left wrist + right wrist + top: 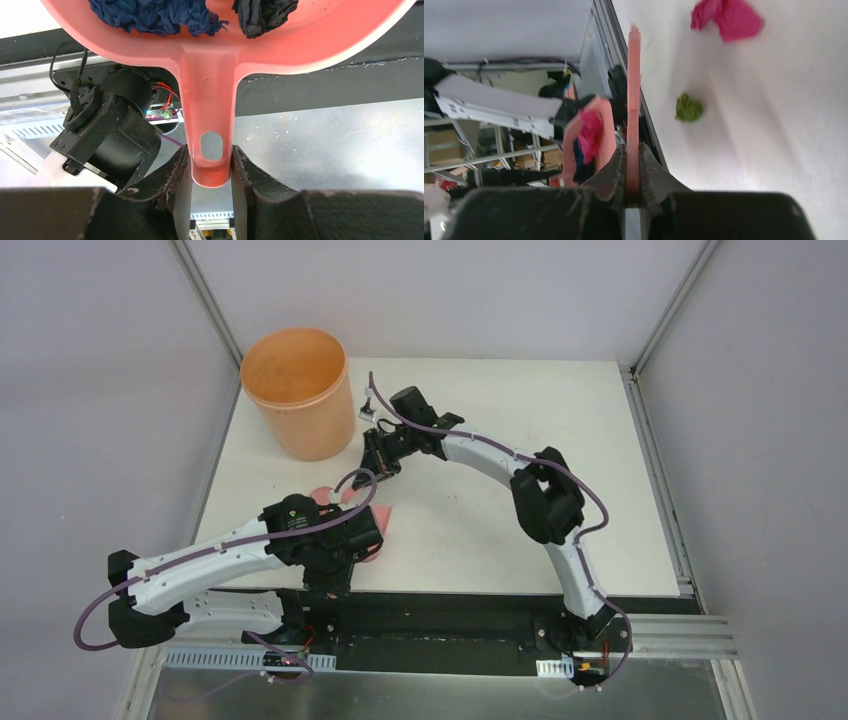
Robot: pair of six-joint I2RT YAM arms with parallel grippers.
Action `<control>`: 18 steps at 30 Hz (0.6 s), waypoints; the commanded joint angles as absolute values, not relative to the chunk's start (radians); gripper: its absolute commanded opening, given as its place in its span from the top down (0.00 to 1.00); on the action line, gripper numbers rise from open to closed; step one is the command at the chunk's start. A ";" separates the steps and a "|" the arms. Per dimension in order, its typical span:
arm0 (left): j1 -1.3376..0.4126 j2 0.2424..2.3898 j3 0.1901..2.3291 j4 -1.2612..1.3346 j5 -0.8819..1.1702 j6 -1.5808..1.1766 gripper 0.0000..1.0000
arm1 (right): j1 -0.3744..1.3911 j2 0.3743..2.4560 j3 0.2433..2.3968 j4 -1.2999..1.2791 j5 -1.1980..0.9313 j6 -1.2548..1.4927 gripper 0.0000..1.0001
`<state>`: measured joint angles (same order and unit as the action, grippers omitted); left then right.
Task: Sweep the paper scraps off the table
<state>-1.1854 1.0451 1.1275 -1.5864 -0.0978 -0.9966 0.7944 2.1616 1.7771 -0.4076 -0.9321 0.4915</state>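
My left gripper (211, 165) is shut on the handle of the pink dustpan (210, 75), held near the table's front left. In the pan lie a dark blue paper scrap (155, 15) and a black one (262, 15). My right gripper (633, 150) is shut on the pink hand brush (633, 90), seen edge-on. A magenta scrap (726, 17) and an olive green scrap (688, 108) lie on the white table (774, 125) to the right of the brush. The dustpan (594, 135) shows left of the brush, with another magenta scrap (589, 135) in it. From above, the right gripper (378, 462) is just behind the dustpan (378, 525).
An orange bucket (298, 390) stands upright at the table's back left, close to the right gripper. A small white connector (367, 410) on a cable hangs beside it. Grey walls and an aluminium frame (655, 470) bound the table (500, 530).
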 commanded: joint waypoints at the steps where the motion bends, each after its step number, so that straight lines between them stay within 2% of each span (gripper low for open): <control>1: -1.197 1.046 1.129 -1.764 -0.115 -1.017 1.00 | 0.805 2.284 1.947 -0.151 -0.979 0.769 1.00; 5: -1.200 1.063 1.137 -1.764 -0.117 -1.006 1.00 | 0.806 2.355 1.994 -0.188 -0.853 0.827 1.00; 9: -1.201 1.069 1.141 -1.764 -0.118 -0.999 1.00 | 0.805 2.346 1.983 -0.357 -0.725 0.732 1.00; 14: -1.203 1.081 1.145 -1.761 -0.132 -0.980 1.00 | 0.784 2.148 1.824 -0.557 -0.474 0.540 1.00; 18: -1.204 1.100 1.153 -1.744 -0.140 -0.953 1.00 | 0.703 1.886 1.582 -0.599 -0.277 0.409 1.00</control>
<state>-1.1927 1.0855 1.1267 -1.5787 -0.1055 -0.9859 0.7849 2.1918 1.7466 -0.4625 -0.5762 0.5999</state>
